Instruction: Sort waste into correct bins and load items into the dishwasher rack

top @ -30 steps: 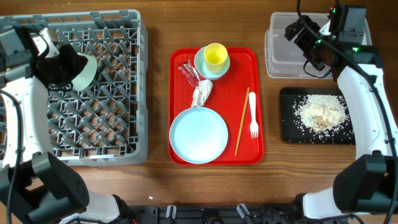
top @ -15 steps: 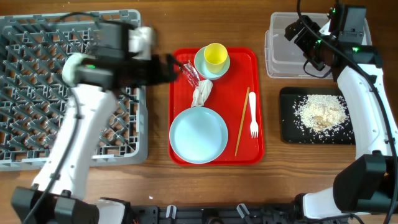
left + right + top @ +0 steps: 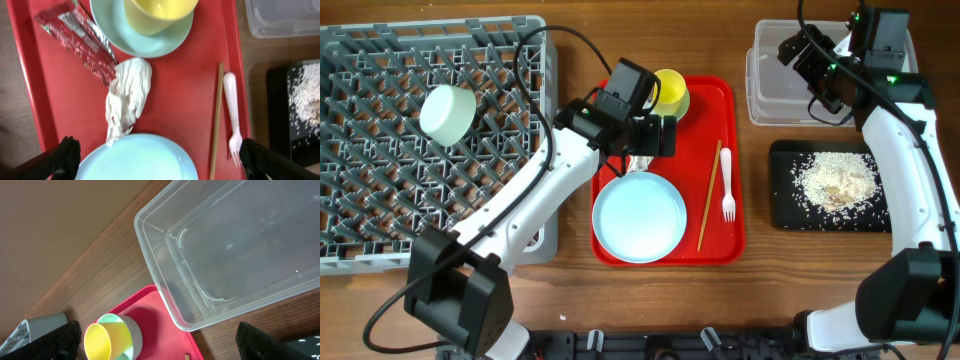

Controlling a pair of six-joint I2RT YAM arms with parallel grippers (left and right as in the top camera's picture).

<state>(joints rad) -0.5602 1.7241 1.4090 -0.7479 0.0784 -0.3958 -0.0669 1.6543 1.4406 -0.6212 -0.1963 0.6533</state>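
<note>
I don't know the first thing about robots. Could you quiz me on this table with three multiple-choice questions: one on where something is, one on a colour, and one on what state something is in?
1. Where do the rice scraps lie?
A. In the clear tub
B. In the black tray
C. On the plate

2. What colour is the cup that stands in the light blue bowl?
A. Yellow
B. Red
C. White

3. How is the left gripper?
A. Open, holding nothing
B. Shut on the napkin
C. Shut on the fork

Answers:
1. B, because the whitish grains are heaped on the dark tray at the right.
2. A, because the cup is plainly yellow in every view.
3. A, because its fingers stand wide apart with nothing gripped between them.
</note>
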